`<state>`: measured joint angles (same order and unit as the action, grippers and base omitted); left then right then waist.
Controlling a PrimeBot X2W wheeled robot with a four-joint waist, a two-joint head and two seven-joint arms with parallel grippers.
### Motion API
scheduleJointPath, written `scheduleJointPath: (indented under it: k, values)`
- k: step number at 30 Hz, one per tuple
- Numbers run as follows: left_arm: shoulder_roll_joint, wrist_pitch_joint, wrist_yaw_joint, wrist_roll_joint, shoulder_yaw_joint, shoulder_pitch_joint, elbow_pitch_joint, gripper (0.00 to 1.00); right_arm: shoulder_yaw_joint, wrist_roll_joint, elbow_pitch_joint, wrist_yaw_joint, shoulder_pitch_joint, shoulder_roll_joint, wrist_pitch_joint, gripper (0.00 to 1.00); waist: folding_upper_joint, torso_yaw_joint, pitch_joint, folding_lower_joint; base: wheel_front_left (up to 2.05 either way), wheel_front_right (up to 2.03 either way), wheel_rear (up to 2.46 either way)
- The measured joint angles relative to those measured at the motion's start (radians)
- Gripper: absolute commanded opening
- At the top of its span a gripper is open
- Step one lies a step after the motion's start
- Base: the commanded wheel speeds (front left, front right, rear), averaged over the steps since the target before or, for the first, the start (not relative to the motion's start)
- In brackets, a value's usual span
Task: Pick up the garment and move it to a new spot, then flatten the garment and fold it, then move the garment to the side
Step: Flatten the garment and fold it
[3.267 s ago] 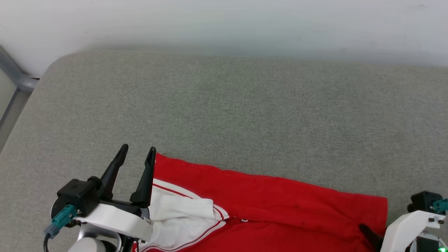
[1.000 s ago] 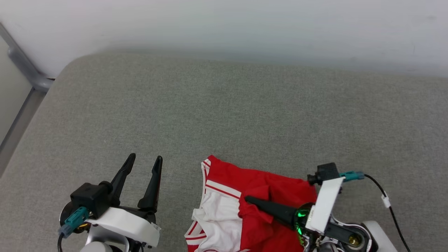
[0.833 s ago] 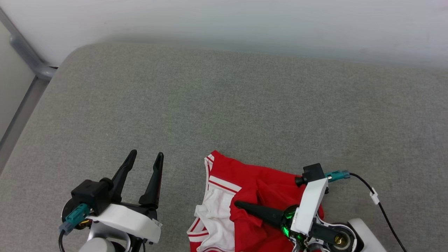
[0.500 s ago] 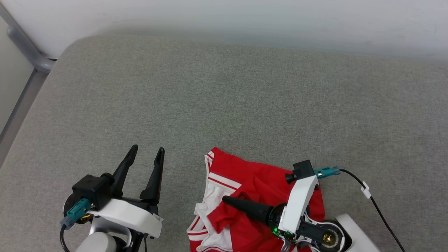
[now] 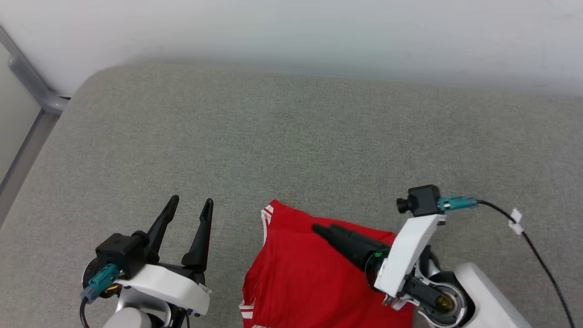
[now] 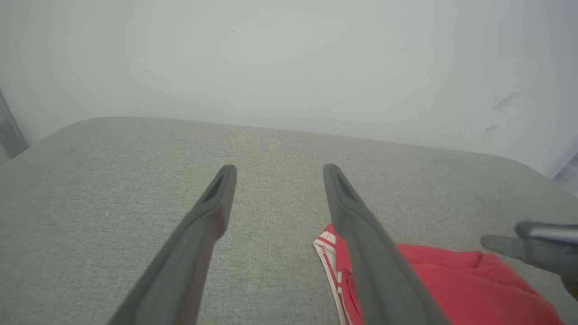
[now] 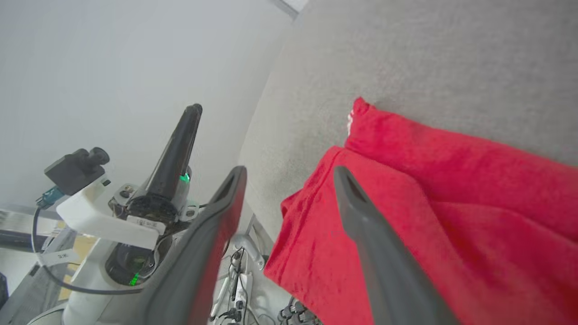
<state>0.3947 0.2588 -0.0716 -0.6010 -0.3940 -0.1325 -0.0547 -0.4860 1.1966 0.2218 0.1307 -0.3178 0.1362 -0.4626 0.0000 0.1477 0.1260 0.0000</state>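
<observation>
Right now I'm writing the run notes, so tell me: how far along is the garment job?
Looks done: the garment lies doubled over, mostly red side up, on the grey surface.
In hand: the right gripper is over it, jaws apart, gripping nothing. The left gripper stands open beside it.
Left: probably any further fold, then moving it to the side.
</observation>
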Motion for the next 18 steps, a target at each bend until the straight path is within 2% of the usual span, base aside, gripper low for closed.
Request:
scheduleJointPath:
  k: [6,10,18]
  values:
    - [0.003,0.001,-0.018,0.006,0.011,0.023,0.006,1.00,0.102,-0.265,-0.018,0.000,0.011,0.067,0.178,1.00,0.0000,-0.020,-0.025,0.0000,0.00,0.00,0.00]
    - [0.004,0.001,-0.030,0.006,0.019,0.039,0.011,1.00,0.239,-0.506,-0.028,0.000,0.047,0.099,0.256,1.00,0.0000,-0.040,-0.042,-0.0001,0.00,0.00,0.00]
    - [0.007,0.001,-0.052,0.006,0.032,0.064,0.014,1.00,0.513,-0.881,-0.183,0.000,0.174,0.042,0.355,1.00,0.0000,-0.078,-0.077,0.0000,0.00,0.00,0.00]
